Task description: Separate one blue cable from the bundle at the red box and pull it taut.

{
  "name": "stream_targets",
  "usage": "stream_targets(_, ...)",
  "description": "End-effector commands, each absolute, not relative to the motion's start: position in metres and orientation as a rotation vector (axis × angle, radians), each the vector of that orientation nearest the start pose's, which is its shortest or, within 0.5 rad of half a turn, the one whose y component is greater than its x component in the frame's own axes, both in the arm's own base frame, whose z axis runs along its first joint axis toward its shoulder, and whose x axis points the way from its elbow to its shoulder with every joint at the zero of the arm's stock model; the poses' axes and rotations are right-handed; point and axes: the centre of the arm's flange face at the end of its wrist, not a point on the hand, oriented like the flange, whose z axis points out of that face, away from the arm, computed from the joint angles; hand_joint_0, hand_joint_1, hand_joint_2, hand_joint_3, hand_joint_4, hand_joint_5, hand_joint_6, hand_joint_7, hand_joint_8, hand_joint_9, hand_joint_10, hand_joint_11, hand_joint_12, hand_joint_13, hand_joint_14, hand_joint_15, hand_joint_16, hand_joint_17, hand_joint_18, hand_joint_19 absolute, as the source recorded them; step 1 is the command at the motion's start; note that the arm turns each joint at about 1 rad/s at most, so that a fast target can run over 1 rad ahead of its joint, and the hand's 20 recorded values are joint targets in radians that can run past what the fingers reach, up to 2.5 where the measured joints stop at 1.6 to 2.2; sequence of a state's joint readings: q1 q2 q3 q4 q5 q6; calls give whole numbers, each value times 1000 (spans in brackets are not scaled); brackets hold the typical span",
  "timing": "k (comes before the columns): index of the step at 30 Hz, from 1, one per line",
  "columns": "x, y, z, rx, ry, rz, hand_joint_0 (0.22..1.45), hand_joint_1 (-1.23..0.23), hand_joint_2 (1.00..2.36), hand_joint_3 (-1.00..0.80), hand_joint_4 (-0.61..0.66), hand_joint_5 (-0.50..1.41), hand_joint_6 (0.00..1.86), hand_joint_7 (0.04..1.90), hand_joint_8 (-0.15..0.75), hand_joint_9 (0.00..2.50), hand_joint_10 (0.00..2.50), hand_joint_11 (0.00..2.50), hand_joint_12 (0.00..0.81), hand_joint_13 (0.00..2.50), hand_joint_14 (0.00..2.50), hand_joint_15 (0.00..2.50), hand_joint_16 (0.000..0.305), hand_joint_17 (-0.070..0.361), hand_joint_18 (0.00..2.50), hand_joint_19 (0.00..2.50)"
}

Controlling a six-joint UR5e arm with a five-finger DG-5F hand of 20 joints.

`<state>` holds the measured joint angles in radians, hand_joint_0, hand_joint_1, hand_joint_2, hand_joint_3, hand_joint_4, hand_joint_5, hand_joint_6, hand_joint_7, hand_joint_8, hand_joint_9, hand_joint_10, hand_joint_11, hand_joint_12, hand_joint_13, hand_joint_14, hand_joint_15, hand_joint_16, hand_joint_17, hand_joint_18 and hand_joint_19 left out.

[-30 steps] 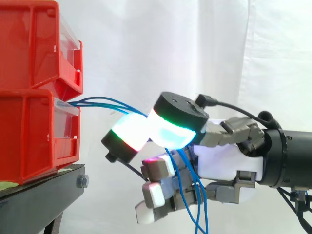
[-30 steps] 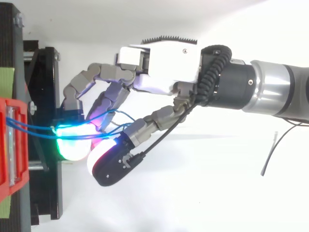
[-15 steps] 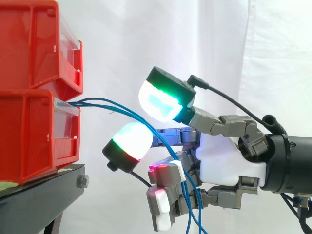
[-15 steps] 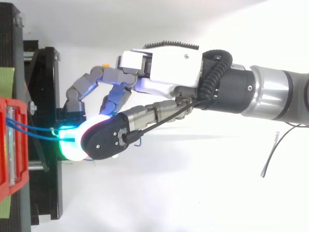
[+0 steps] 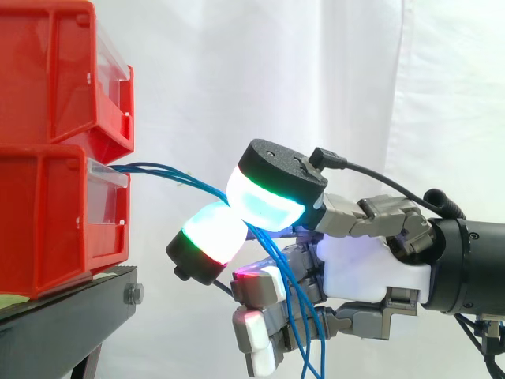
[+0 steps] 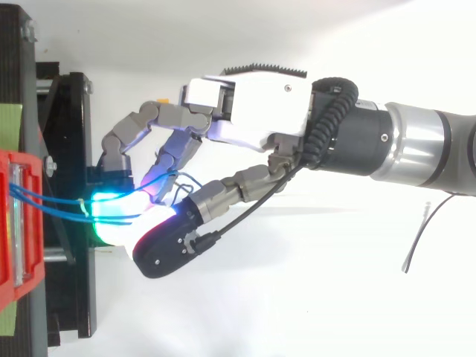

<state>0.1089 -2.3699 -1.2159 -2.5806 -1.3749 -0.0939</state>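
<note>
A robotics lab bench: white curtain (image 5: pixel 331 71) behind stacked red bins (image 5: pixel 47 197) on a black stand (image 5: pixel 71 316).

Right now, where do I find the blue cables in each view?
Side view: the blue cables leave the lower red bin at left, pass between the hand's glowing pads at centre, then hang down to the bottom edge.
Top view: the blue cables run from the red bin rightward into the pads, left of centre.
Shared landmark: the red bin, at left in both views.
</note>
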Motion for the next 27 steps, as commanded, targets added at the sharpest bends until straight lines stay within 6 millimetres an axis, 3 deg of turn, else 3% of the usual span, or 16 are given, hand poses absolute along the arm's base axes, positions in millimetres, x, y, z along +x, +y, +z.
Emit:
stream_targets(1,780,-68,204,1113,1094,1140,751,-926,1000,-500,-100,-146,958,918,269,1068,25,1092,354,988,27,676,48,108,909,659)
stream_targets(4,780,-68,203,1113,1096,1138,649,-906,1000,-500,19,-144,950,879,269,1070,25,1090,354,982,27,678,48,107,902,677)
stream_targets(10,780,-68,203,1112,1095,1139,637,-944,1000,-500,17,-139,944,871,271,1077,26,1092,353,971,27,681,48,108,892,679)
stream_targets(12,780,-68,203,1112,1095,1139,578,-914,1000,-500,42,-137,941,877,274,1082,24,1085,359,972,27,686,49,110,891,691)
stream_targets(15,779,-68,203,1114,1095,1137,474,-712,1000,-500,75,-135,935,856,301,1083,22,1053,392,976,25,677,56,127,919,691)
stream_targets(17,780,-68,204,1112,1092,1138,538,-484,1000,-500,62,-137,928,873,287,1078,24,1045,368,959,27,683,52,117,869,725)
stream_targets(19,780,-68,203,1112,1095,1139,583,-453,1000,-500,9,-141,931,875,275,1079,24,1041,365,958,26,681,50,113,854,716)
stream_targets(22,779,-68,204,1113,1094,1137,632,-521,1000,-500,11,-151,937,775,280,1023,23,1041,364,942,26,664,50,113,848,690)
stream_targets(27,779,-68,204,1113,1094,1137,695,-750,1008,-411,-36,-164,946,797,277,977,24,1045,361,922,26,667,51,114,847,672)
